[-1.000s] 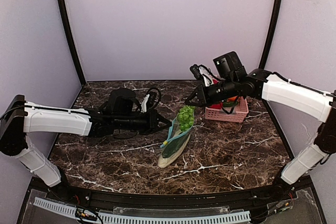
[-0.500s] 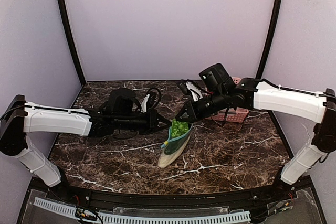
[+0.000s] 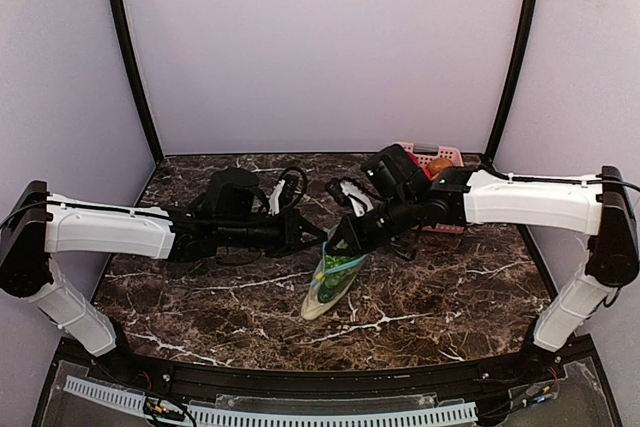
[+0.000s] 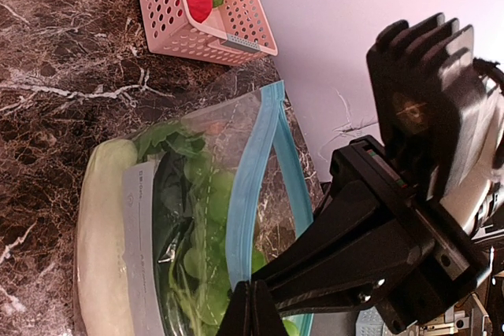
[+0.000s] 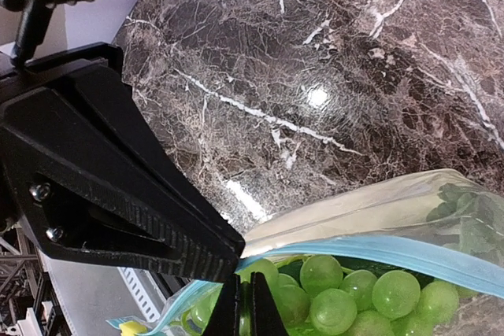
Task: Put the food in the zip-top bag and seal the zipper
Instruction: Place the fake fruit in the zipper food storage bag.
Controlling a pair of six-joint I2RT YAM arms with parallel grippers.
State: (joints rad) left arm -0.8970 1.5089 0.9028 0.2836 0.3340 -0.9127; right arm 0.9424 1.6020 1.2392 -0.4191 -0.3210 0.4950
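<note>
Zipper (image 5: 394, 262), grapes (image 5: 339, 293) sharpest from right wrist.

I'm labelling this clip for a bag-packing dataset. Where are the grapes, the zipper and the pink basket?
grapes (image 5: 391, 293), right wrist view, on one green grape in the bunch.
zipper (image 4: 249, 185), left wrist view, midway along the blue strip.
pink basket (image 4: 167, 7), left wrist view, on its perforated side wall.

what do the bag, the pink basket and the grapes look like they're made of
The zip-top bag looks like thin clear plastic film, glossy and crinkled, with its contents showing through. The pink basket looks like rigid moulded plastic, fairly matte, with rows of holes. The grapes are probably plastic: smooth, translucent green, with small highlights.
</note>
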